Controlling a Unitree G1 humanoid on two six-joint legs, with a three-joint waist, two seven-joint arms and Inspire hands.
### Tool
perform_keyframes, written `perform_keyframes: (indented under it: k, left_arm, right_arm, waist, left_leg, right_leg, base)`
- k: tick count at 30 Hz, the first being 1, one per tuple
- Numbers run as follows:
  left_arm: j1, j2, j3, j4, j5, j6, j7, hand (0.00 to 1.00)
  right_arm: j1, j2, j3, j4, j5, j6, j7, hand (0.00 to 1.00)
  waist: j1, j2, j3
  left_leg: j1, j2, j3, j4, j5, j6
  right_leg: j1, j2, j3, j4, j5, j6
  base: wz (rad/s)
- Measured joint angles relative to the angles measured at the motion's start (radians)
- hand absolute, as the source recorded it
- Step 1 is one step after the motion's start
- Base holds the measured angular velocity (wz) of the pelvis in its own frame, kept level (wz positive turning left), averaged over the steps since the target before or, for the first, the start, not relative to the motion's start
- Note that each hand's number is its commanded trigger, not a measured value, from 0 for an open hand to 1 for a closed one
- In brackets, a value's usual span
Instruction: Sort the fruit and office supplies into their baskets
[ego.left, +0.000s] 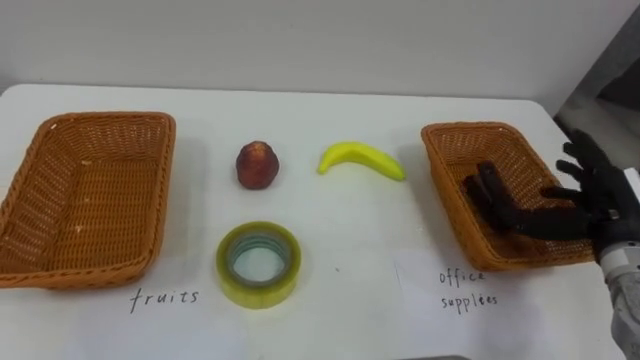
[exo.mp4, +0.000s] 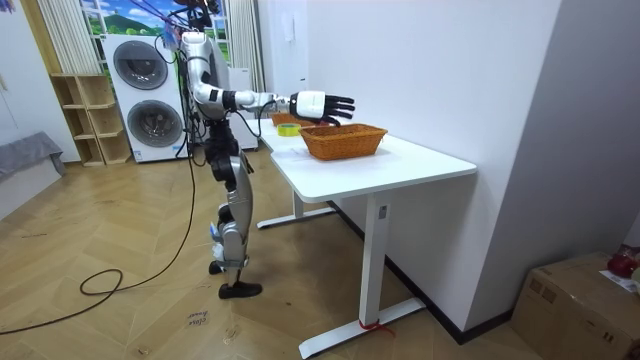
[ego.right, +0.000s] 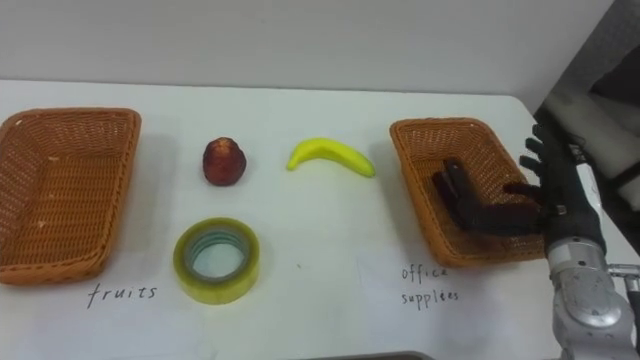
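My right hand (ego.left: 596, 196) open, fingers spread, over the right basket (ego.left: 450, 150); banana (ego.left: 362, 160), red fruit (ego.left: 257, 165), tape roll (ego.left: 258, 263) on the table (ego.left: 330, 110) between it and the left basket (ego.left: 90, 190).

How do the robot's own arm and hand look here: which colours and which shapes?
The right hand has slim black fingers and a pale panel on its back. Behind it comes a round, silver-grey wrist and forearm. In the room view the arm is built of white and black segments, with a white cuff next to the hand.
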Motion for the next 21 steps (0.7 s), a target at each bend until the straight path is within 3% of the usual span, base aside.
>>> perform_keyframes:
  k: [4,21]
  left_arm:
    - [-0.003,0.000,0.000,-0.004,0.000,-0.001,0.001,0.00]
    - [0.002,0.002,0.000,-0.006,0.001,-0.001,0.001,0.00]
  right_arm:
    - [0.000,-0.001,0.000,0.000,0.003,0.000,0.001,0.00]
    - [0.000,0.000,0.001,-0.014,-0.005,0.000,0.001,0.00]
  waist:
    - [0.000,-0.003,0.0030]
    - [0.001,-0.006,0.0005]
  left_leg:
    - [-0.001,0.000,-0.001,0.000,0.000,0.000]
    - [-0.002,0.000,-0.001,0.000,0.000,0.000]
  right_leg:
    - [-0.002,0.000,-0.003,0.000,0.000,0.000]
    - [0.002,0.000,-0.003,0.000,0.000,0.000]
  base:
    - [0.00]
    - [0.00]
